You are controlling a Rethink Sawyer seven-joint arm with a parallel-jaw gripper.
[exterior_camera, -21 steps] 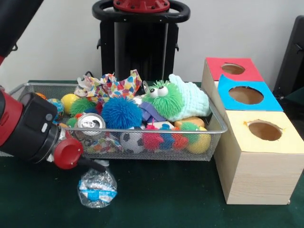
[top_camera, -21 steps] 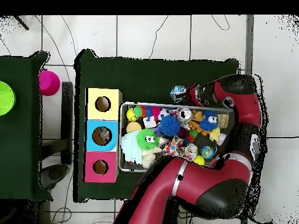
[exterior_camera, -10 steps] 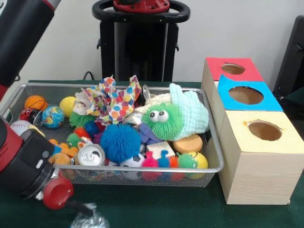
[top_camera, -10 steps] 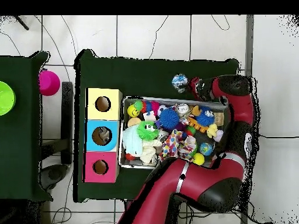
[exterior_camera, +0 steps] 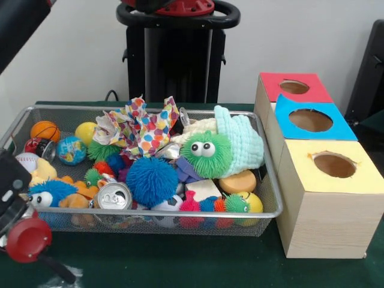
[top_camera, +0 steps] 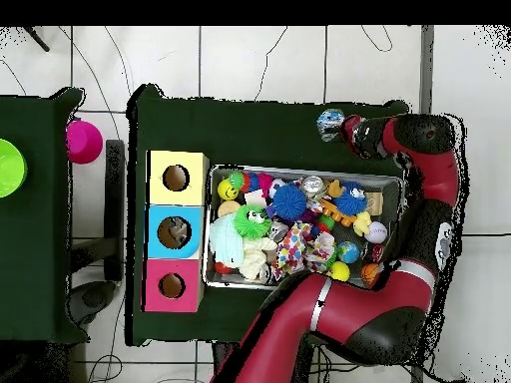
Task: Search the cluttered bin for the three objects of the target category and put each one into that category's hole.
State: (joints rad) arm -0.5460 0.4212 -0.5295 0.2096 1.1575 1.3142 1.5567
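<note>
My gripper (exterior_camera: pixel 62 275) hangs at the bottom left of the front view, in front of the wire bin (exterior_camera: pixel 180 213). It is shut on a crushed clear plastic bottle (exterior_camera: pixel 73 281) with a blue label, of which only the top shows here. From overhead the bottle (top_camera: pixel 330 124) sits at the gripper (top_camera: pixel 342 129) tip, over the green table beyond the bin (top_camera: pixel 304 170). A silver drink can (exterior_camera: pixel 114 196) lies in the bin near its front wall. Three boxes stand beside the bin, with a yellow hole (exterior_camera: pixel 334 164), a blue hole (exterior_camera: pixel 311 120) and a red hole (exterior_camera: pixel 294 87).
The bin is packed with toys: a blue fuzzy ball (exterior_camera: pixel 152 179), a green fuzzy creature (exterior_camera: pixel 207 153), a spotted cloth (exterior_camera: pixel 141 123) and small balls. A magenta cup (top_camera: pixel 84 141) and a green disc (top_camera: pixel 8 168) sit on a side table.
The gripper has carried the bottle away from the bin's front wall, down and left out of the front view. The bin, shifted a second ago, now sits still.
</note>
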